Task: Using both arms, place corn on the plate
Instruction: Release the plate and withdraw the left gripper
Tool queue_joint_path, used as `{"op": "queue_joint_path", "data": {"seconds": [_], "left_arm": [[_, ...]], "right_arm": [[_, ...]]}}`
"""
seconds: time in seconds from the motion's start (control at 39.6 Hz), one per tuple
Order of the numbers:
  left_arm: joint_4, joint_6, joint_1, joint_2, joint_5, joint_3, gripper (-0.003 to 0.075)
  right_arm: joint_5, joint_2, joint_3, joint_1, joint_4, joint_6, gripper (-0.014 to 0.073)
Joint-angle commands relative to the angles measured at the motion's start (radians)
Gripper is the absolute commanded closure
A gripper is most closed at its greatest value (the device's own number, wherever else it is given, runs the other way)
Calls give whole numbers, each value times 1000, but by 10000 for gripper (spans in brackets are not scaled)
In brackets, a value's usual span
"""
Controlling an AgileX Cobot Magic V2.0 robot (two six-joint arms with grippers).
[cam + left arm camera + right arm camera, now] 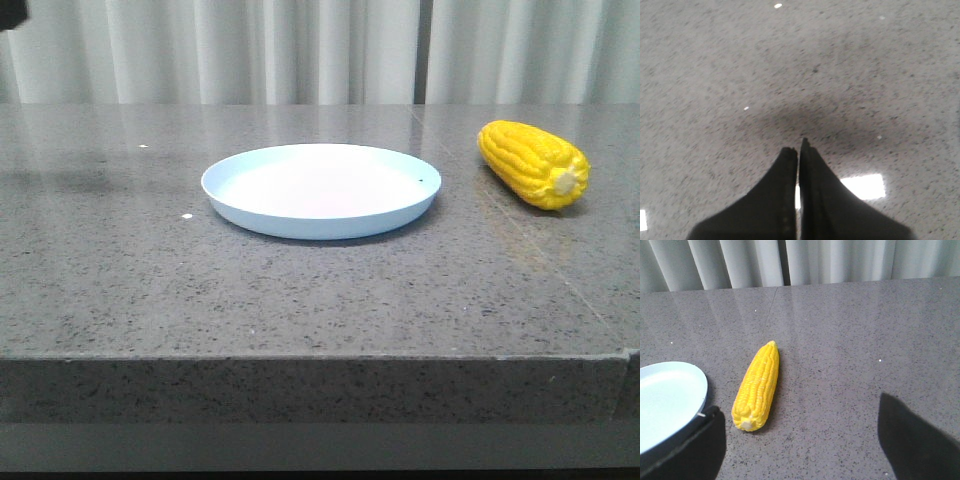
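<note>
Left wrist view: left pincer (798,150) closed, empty.

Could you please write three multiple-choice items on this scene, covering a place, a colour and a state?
1. Where does the corn lie?
A. on the plate
B. on the table, right of the plate
C. in the left hand

2. What colour is the plate?
A. pale blue-white
B. red
C. black

3. How do the hands stand?
A. both shut
B. left shut, right open
C. left open, right shut

Answers: 1 B, the cob rests on the grey table, apart from the plate. 2 A, its rim shows pale blue. 3 B, the left hand has fingers together; the right hand has fingers wide apart.
</note>
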Motion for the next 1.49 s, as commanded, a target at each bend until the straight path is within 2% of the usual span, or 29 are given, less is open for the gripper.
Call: {"op": "queue_joint_path", "data": {"seconds": [0.0, 0.38, 0.58, 0.81, 1.06, 1.21, 1.46], "left_arm": [[5, -22, 14, -124, -113, 68, 741], [-1, -54, 17, -579, -568, 619, 741], [-1, -54, 17, -883, -727, 893, 741], [-1, -54, 17, -1220, -733, 1090, 741], [-1, -54, 17, -1545, -729, 1172, 741], [-3, -54, 17, -1628, -702, 1178, 741], [-4, -54, 17, -1623, -677, 1178, 741]], "right_arm": [[-72, 6, -36, -7, 5, -7, -48], [-72, 6, -36, -7, 5, -7, -48], [-73, 6, -36, -7, 5, -7, -48], [-73, 6, -36, -7, 5, -7, -48], [-73, 6, -36, -7, 5, -7, -48], [-73, 6, -36, -7, 5, -7, -48], [-73, 6, -36, -7, 5, -7, -48]]}}
